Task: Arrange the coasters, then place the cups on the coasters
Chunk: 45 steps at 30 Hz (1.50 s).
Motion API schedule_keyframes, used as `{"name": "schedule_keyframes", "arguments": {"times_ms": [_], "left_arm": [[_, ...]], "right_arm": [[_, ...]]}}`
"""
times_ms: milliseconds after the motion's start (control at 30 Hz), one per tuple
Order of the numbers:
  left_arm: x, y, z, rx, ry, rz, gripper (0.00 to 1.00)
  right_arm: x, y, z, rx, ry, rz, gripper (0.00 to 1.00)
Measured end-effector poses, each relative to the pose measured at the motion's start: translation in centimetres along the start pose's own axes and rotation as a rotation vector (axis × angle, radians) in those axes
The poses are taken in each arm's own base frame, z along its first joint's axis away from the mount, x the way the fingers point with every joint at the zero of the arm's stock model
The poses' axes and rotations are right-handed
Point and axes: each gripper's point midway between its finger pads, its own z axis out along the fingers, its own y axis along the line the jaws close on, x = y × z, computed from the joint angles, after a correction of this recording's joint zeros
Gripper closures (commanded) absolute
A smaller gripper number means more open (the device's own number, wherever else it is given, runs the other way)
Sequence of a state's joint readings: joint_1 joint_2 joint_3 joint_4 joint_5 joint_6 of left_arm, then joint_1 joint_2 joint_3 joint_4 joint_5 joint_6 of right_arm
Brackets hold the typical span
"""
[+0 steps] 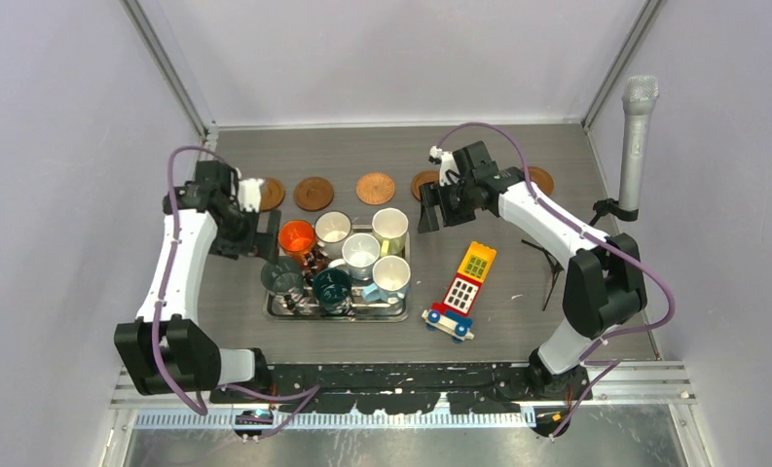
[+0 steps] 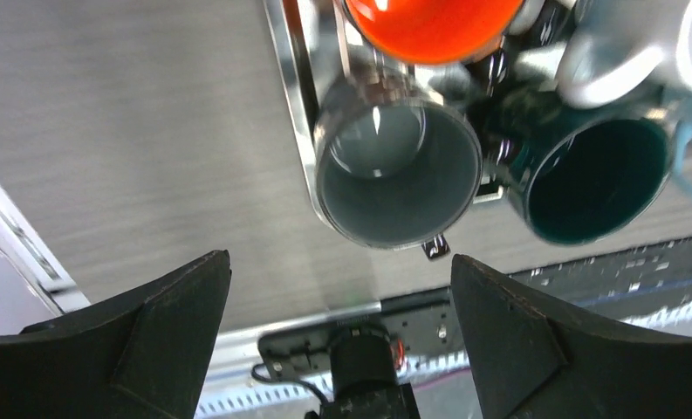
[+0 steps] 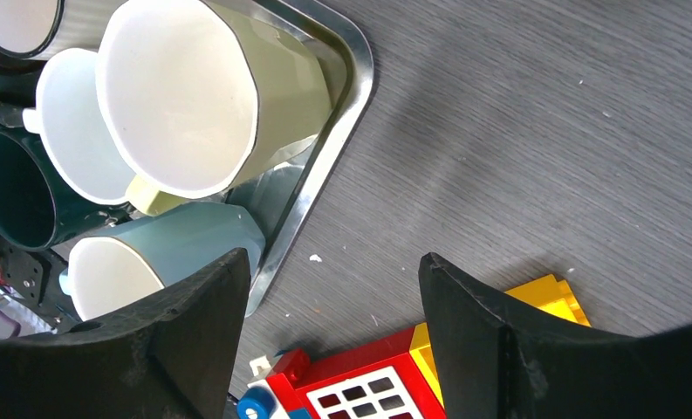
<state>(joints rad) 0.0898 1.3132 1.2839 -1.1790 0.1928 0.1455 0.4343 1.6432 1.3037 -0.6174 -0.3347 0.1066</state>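
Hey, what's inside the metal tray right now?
Seven cups packed together: one orange, one grey, one teal, one pale yellow, three light. Something small and dark sits among them, too covered to identify. The tray floor is mostly hidden beneath them.

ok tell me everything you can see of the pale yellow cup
The pale yellow cup is a glossy, ceramic-looking mug, white inside and empty, with a yellow handle toward the light blue cup. It stands upright in the far right corner of the metal tray, close beside a white cup, touching or not I cannot tell.
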Motion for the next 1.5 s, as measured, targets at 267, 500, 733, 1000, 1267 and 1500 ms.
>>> {"name": "schedule_keyframes", "arguments": {"times_ms": [267,500,733,1000,1267,1500], "left_arm": [[3.4,-1.8,1.4,-0.038,0.146,0.113,0.00],[4.4,-1.9,3.5,-0.059,0.230,0.163,0.00],[4.1,-0.4,5.8,-0.111,0.254,0.212,0.19],[3.4,-1.7,6.2,0.014,0.231,0.290,0.00],[4.7,-2.1,6.3,0.029,0.250,0.367,0.00],[6.0,-1.5,7.4,-0.043,0.255,0.434,0.00]], "right_arm": [[-0.2,0.0,0.0,0.002,0.002,-0.003,0.25],[-0.3,-0.2,0.1,0.012,0.001,-0.011,0.25],[-0.3,-0.4,0.1,0.020,0.002,-0.025,0.25],[-0.2,-0.8,0.0,0.025,0.005,-0.025,0.25],[-0.2,-1.0,-0.1,0.028,0.007,-0.023,0.25],[-0.2,-1.2,-0.1,0.031,0.005,-0.019,0.25]]}}
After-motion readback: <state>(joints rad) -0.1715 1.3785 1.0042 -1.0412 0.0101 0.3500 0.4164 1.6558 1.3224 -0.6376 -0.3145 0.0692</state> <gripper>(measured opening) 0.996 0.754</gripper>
